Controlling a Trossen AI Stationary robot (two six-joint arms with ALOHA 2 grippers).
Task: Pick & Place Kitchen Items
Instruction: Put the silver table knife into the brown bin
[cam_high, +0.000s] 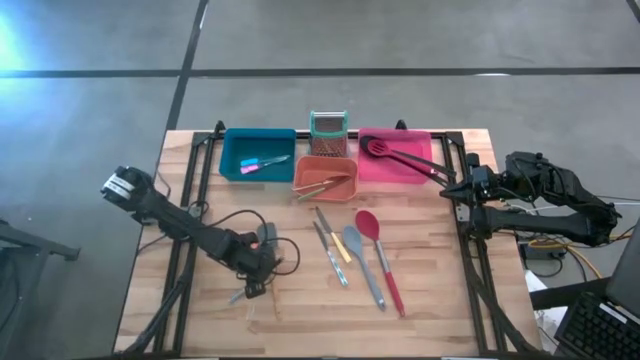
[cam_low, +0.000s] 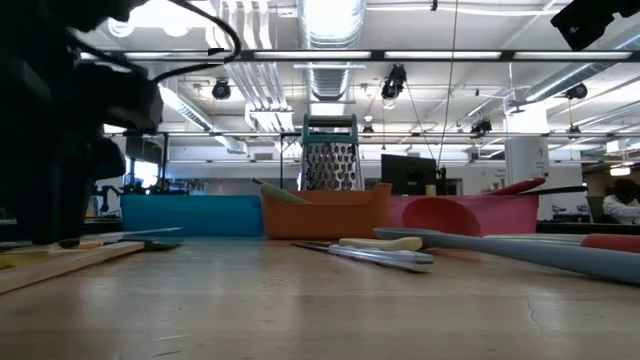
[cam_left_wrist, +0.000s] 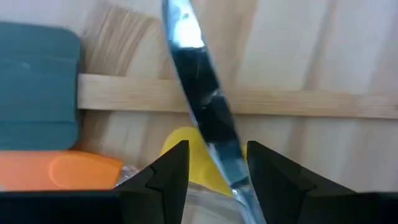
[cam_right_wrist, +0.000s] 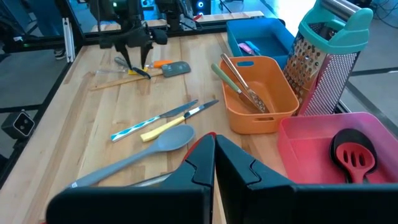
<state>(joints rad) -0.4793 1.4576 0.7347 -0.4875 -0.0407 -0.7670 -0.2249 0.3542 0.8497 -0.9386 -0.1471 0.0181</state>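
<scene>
Utensils (cam_high: 352, 255) lie loose on the surface (cam_high: 420, 300), so my left claw (cam_left_wrist: 217, 167) straddles a metal blade (cam_left_wrist: 202, 99), jaws apart, while my right claw (cam_right_wrist: 214, 163) waits shut.

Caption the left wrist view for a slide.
Left end effector straddles a metal knife blade lying across a wooden stick, fingers open.

Bare tabletop (cam_high: 430, 300) lies right of the loose utensils (cam_high: 355, 255); three bins (cam_high: 325, 175) line the far edge.

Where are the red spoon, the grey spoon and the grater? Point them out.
red spoon (cam_high: 367, 224), high view, on its bowl.
grey spoon (cam_high: 353, 239), high view, on its bowl.
grater (cam_right_wrist: 328, 62), right wrist view, on its metal face.
</scene>
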